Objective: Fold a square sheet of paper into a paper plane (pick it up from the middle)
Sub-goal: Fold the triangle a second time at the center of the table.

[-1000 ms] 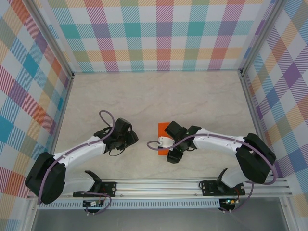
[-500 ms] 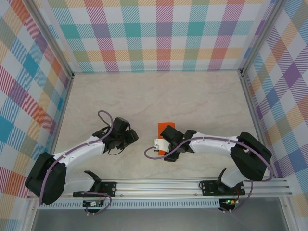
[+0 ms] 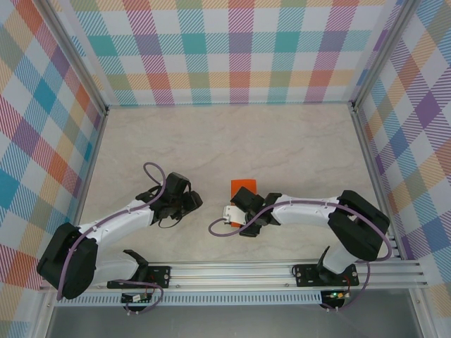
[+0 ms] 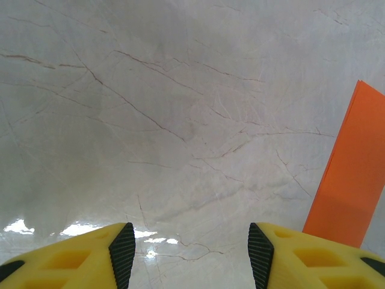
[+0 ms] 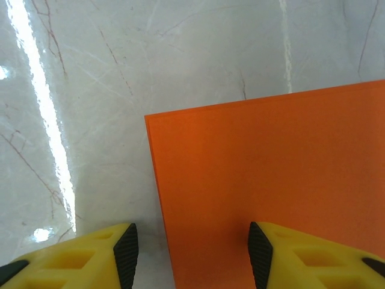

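Evidently this is the pick-up stage: the orange paper (image 5: 271, 168) lies flat on the table (image 4: 180, 120) beneath the right gripper (image 5: 189, 247), jaws apart astride its edge; the left gripper (image 4: 192, 247) gapes empty nearby; next, probably, a pinch nearer the middle.

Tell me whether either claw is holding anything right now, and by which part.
Nothing is held. Both the left claw and the right claw stand open; the orange paper lies flat on the table.
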You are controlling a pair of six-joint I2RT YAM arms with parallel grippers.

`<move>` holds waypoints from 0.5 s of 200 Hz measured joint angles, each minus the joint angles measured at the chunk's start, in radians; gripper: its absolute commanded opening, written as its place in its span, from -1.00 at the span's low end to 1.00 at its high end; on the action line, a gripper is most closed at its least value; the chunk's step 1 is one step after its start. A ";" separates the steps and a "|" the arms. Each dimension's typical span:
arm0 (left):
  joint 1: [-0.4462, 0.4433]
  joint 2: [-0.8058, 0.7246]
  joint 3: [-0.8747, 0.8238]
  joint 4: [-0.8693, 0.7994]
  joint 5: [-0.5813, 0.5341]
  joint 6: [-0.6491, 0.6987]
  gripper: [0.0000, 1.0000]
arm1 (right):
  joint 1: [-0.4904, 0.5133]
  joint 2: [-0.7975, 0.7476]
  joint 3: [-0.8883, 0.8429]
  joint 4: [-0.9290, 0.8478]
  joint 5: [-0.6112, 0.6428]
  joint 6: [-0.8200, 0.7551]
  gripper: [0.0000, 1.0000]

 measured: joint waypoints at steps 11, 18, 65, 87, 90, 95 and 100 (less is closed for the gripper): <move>0.000 0.000 0.000 0.000 0.000 0.000 0.10 | 0.001 0.000 0.000 0.000 0.000 0.000 0.00; 0.000 0.000 0.000 0.000 0.000 0.000 0.10 | 0.001 -0.001 0.000 0.000 0.000 0.000 -0.02; 0.000 0.000 0.000 0.001 0.014 0.000 0.11 | -0.002 -0.042 -0.029 0.049 0.051 0.000 -0.11; 0.000 0.000 0.000 0.005 0.029 0.000 0.12 | -0.003 -0.067 -0.035 0.059 0.068 -0.001 -0.16; 0.000 0.000 0.000 0.005 0.031 0.000 0.12 | -0.003 -0.068 -0.035 0.061 0.070 0.000 -0.17; 0.000 0.000 0.000 0.005 0.034 0.000 0.12 | -0.003 -0.070 -0.035 0.064 0.073 -0.001 -0.18; 0.000 0.000 0.000 0.006 0.038 0.000 0.12 | -0.003 -0.070 -0.035 0.066 0.074 0.000 -0.20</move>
